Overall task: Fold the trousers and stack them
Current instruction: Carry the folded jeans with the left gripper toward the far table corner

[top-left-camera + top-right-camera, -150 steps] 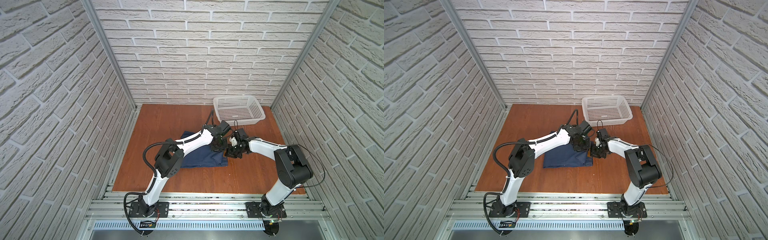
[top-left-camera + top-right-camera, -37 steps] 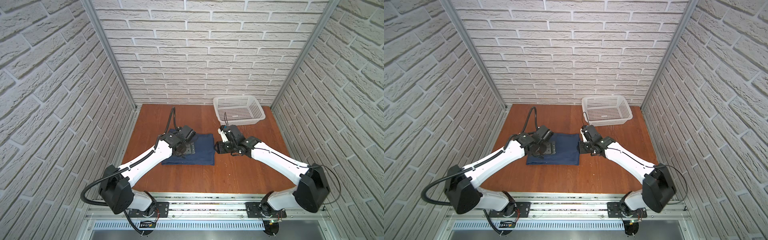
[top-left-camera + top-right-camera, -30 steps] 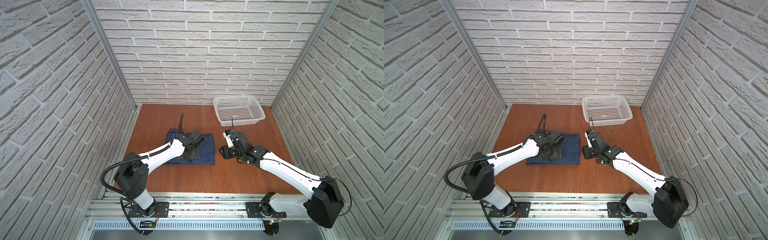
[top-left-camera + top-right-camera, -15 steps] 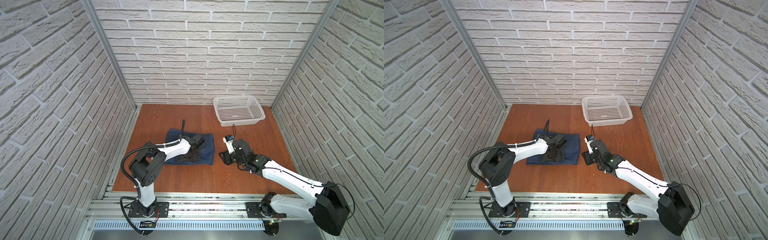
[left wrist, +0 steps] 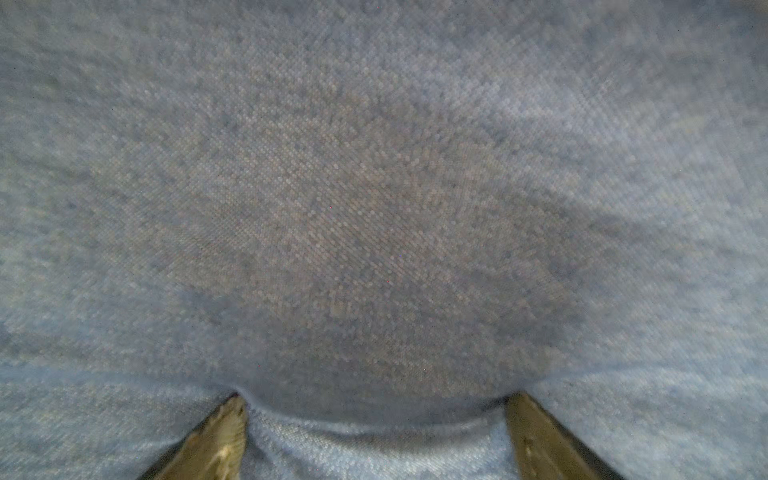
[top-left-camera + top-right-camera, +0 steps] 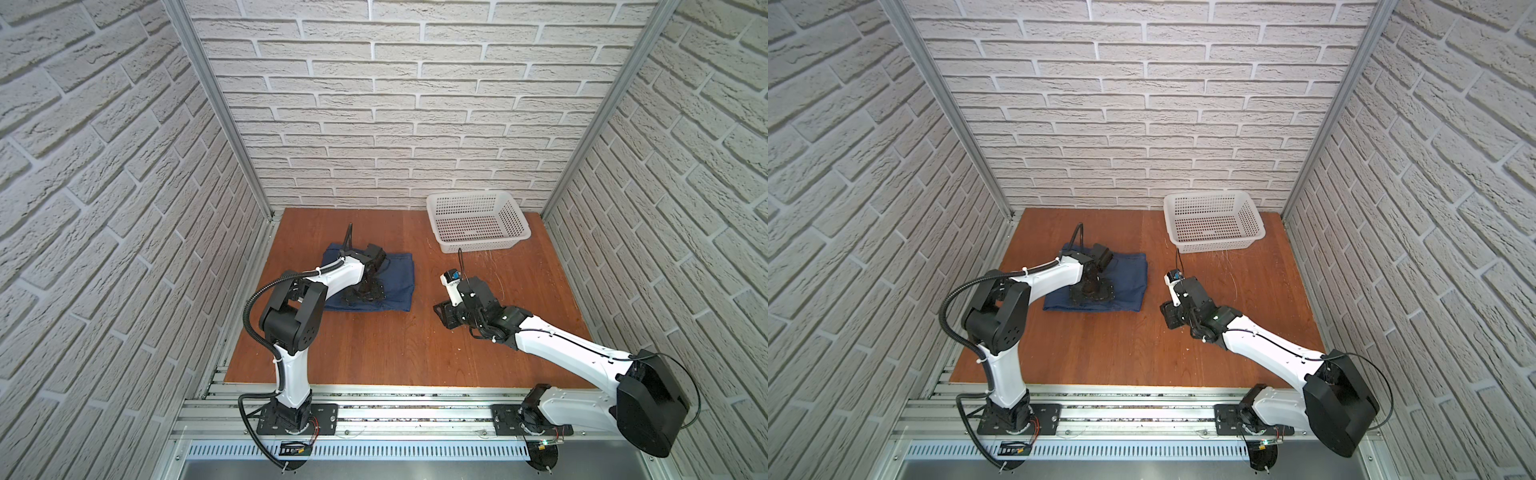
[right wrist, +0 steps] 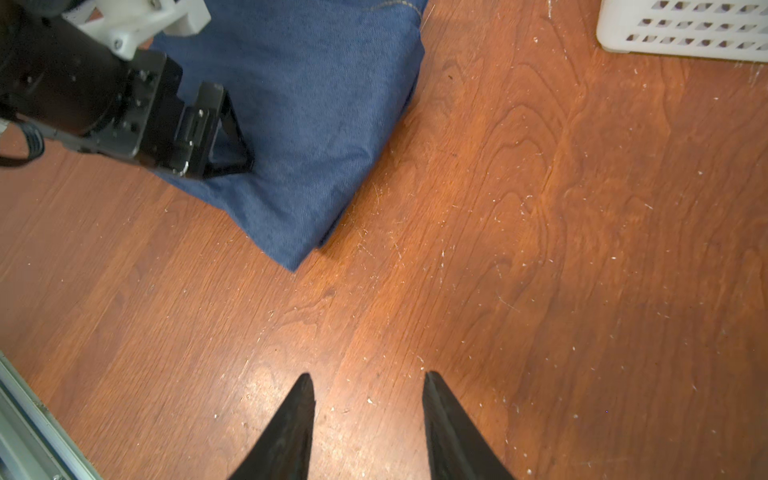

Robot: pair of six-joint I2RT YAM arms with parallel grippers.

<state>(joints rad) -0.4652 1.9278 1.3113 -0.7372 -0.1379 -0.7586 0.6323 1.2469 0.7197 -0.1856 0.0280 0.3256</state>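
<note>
Left wrist view: left gripper [image 5: 374,405] spread wide, tips [image 5: 224,432] pressing into the folded trousers [image 5: 374,208] toward the desk's [image 6: 374,353] left edge, elbow doubled back. Right gripper [image 7: 368,384] hovers alongside, jaws apart and empty, drawn back frontward.

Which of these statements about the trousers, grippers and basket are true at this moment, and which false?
1. The trousers lie folded on the table. True.
2. The left gripper presses into the trousers with its jaws spread. True.
3. The right gripper grips a trouser corner. False: it is open and empty over bare table beside them.
4. The trousers sit in the basket. False: they lie on the table, apart from it.
</note>
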